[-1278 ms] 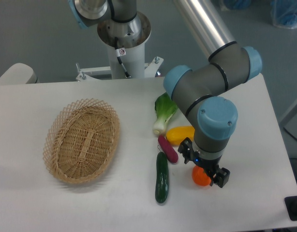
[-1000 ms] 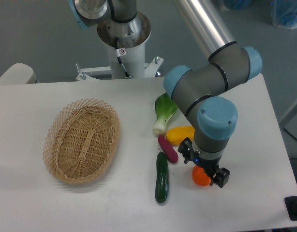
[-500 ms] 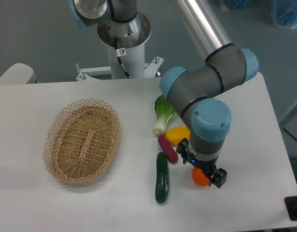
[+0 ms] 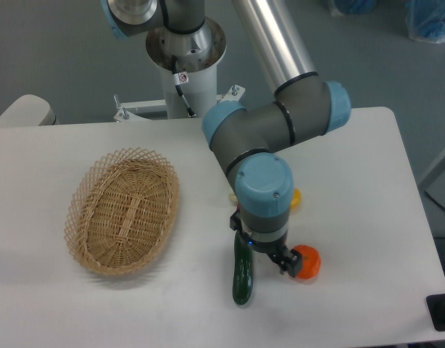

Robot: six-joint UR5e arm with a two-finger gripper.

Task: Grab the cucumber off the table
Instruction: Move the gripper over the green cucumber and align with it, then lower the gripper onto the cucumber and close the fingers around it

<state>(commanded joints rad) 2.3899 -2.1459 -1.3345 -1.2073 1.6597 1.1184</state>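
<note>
Fixed camera, looking down on the table point(image 4: 367, 181): lay lengthwise near the front edge, the cucumber point(image 4: 243, 279), dark green and glossy, its far end hidden under the wrist. Hung directly above that far end, the gripper point(image 4: 261, 255), most likely lined up for a descent onto the cucumber's upper half. Stood apart, the jaws, with nothing touched, the fingertips showing below the blue wrist housing. Sat just right of the gripper, an orange round object point(image 4: 306, 262), too far below the fingers to be nudged. Showed as a sliver behind the arm, a yellow object point(image 4: 295, 197). Rested well apart on the left, a wicker basket point(image 4: 125, 210), out of the way.
</note>
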